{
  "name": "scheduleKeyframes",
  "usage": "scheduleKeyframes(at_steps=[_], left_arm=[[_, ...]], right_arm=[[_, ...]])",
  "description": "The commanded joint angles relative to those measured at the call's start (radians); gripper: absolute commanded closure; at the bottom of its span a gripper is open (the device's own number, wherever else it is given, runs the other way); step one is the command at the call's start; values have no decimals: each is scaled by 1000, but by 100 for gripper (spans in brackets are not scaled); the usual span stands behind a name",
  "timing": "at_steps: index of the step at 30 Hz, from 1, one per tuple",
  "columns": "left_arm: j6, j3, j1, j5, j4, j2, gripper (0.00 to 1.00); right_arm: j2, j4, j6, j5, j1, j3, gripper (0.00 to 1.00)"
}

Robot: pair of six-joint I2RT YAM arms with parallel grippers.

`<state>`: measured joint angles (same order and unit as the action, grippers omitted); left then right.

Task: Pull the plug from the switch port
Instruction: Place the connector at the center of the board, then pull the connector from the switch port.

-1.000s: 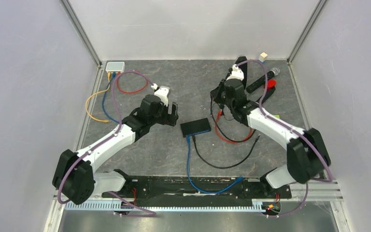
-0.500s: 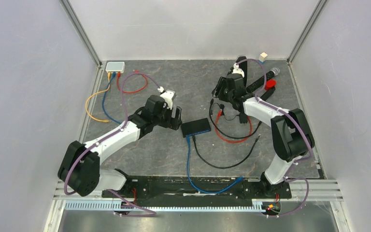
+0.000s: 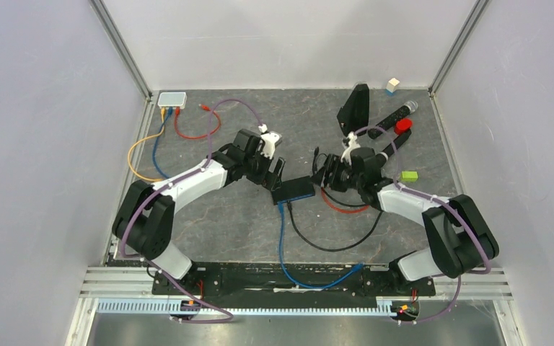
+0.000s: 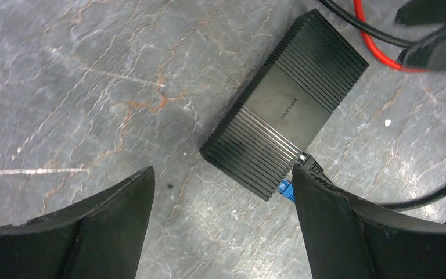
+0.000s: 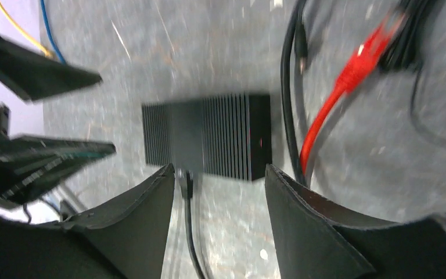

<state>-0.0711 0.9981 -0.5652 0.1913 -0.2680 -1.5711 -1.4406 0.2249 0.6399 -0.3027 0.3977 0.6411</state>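
While the table [image 3: 209, 223] carries the black switch [image 3: 293, 189] mid-surface, my 2 arms flank it.
Left gripper [image 4: 222, 174] and right gripper [image 5: 219, 168] are spread wide, empty; blue plug [image 4: 286, 189] and black plug [image 4: 309, 164] sit seated in its near face.

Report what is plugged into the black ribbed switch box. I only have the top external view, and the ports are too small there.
Observer: The left wrist view shows two plugs side by side in one face of the black ribbed switch box: a blue plug and a black plug.
Operator: Give me the left claw's state.
Observer: The left claw is open and holds nothing; both plugs sit close to one of its tips.
Operator: Now the right claw.
Observer: The right claw is open too, straddling the box's plug side. The black plug lies just inside one tip, though that view is blurred.
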Motion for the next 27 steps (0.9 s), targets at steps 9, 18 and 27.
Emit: scheduleKeyframes(at_steps=[9, 18, 27], left_arm=[[487, 104, -20, 179, -132, -80, 7], [582, 153, -88, 68, -160, -190, 9], [575, 161, -90, 64, -148, -225, 15]], right_arm=[[-20, 175, 100, -211, 78, -146, 40], [-161, 381, 238, -286, 91, -157, 41], [-225, 436, 280, -263, 120, -161, 42]])
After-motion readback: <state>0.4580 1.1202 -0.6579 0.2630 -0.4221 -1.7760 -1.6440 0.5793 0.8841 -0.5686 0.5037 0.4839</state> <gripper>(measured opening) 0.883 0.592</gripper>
